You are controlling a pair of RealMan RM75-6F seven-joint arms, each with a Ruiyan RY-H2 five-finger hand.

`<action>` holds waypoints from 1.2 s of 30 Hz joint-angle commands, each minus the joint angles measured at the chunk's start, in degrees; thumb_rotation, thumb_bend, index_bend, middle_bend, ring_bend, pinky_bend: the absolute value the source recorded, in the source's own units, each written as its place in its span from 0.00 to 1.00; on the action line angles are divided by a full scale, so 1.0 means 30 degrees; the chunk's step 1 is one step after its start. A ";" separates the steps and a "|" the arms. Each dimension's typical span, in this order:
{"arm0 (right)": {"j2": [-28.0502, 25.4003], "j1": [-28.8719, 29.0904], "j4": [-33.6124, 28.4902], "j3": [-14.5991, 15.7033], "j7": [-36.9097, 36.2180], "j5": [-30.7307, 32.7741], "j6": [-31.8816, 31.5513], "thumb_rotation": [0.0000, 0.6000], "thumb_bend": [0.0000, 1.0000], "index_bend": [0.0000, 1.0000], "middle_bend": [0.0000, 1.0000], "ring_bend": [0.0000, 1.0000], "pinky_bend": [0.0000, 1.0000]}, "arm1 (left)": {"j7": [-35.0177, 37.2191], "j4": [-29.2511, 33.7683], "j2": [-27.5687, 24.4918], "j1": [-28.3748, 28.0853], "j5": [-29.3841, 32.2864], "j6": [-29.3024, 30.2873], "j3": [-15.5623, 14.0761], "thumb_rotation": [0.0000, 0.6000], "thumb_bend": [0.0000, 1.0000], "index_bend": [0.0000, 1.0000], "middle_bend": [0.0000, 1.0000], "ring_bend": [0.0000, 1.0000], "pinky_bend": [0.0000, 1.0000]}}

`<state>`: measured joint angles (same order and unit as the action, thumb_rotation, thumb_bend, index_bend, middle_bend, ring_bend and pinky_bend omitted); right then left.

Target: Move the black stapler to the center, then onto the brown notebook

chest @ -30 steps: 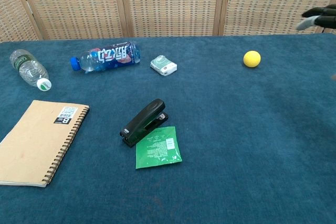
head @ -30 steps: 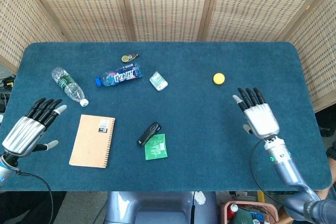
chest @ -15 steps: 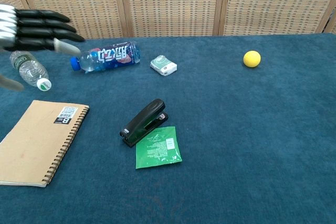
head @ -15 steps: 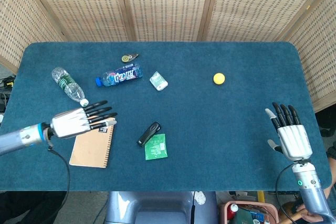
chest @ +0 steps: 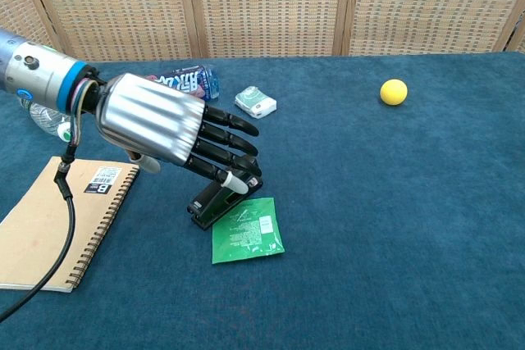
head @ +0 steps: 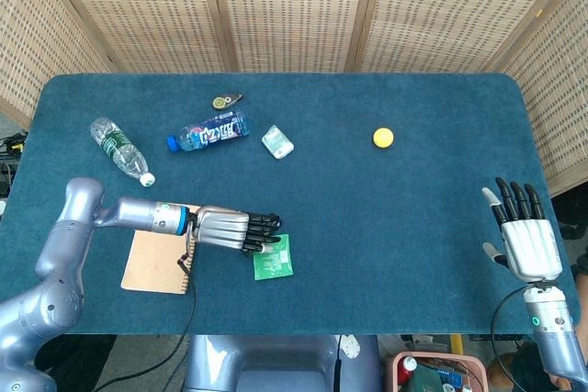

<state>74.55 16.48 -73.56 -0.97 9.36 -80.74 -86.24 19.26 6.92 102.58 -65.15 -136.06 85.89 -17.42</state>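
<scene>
The stapler [chest: 215, 202] lies near the table's middle, toward 7 o'clock of centre, its front end angled up toward 1 o'clock. Most of it is hidden under the left hand [chest: 168, 129], which hangs over it with the palm down and the fingers [chest: 230, 125] bent down at the knuckles, holding nothing. Whether the fingertips touch the stapler cannot be told; in the head view the left hand [head: 230, 229] covers nearly all of it. A green packet [chest: 246, 229] lies just beside the stapler at its 5 o'clock, touching or nearly so.

The notebook [chest: 53, 223] lies flat at 9 o'clock of the stapler, spiral edge facing it, with the left arm's cable [chest: 66, 202] running across its upper corner.

The right hand [head: 525, 236] is up at the table's 4 o'clock edge, fingers straight and apart, holding nothing.

At 12 o'clock of the stapler sit a white pack [chest: 255, 102] and a labelled bottle [head: 208, 131]; a clear bottle [head: 119, 150] lies at 10 o'clock. A yellow ball [chest: 394, 92] rests well apart at 2 o'clock.
</scene>
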 commanded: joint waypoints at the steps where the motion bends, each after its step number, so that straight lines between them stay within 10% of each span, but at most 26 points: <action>1: -0.0037 -0.0095 0.0032 -0.0221 -0.0116 0.0065 0.0067 1.00 0.00 0.00 0.00 0.00 0.00 | -0.0046 -0.0269 0.0617 -0.0553 0.0361 -0.0801 -0.0493 1.00 0.17 0.00 0.00 0.00 0.00; 10: -0.0075 -0.0328 0.0088 -0.0720 -0.0396 0.0147 0.0331 1.00 0.00 0.00 0.00 0.00 0.00 | 0.0191 -0.0378 0.1751 -0.1237 0.1207 -0.1946 -0.1321 1.00 0.22 0.07 0.04 0.00 0.05; 21: -0.0040 -0.0476 0.0291 -0.1077 -0.0675 0.0081 0.0669 1.00 0.00 0.00 0.00 0.00 0.00 | -0.0033 -0.0489 0.2378 -0.1168 0.1766 -0.1632 -0.2277 1.00 0.36 0.77 0.64 0.44 0.47; 32: -0.0149 -0.0660 -0.0137 -0.1195 -0.0590 -0.0423 0.0615 1.00 0.00 0.00 0.00 0.00 0.00 | 0.0239 -0.0121 0.1312 -0.0474 0.3997 -0.0039 -0.1387 1.00 0.37 0.80 0.66 0.46 0.50; 36: -0.0224 -0.0684 -0.0515 -0.1142 -0.0505 -0.0789 0.0592 1.00 0.00 0.00 0.00 0.00 0.00 | 0.0818 0.0638 -0.0694 0.1015 0.5099 0.4053 -0.0722 1.00 0.37 0.80 0.66 0.46 0.50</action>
<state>73.97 14.46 -74.87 -4.43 7.75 -82.90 -84.41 20.36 7.07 104.83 -65.51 -123.21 89.97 -21.09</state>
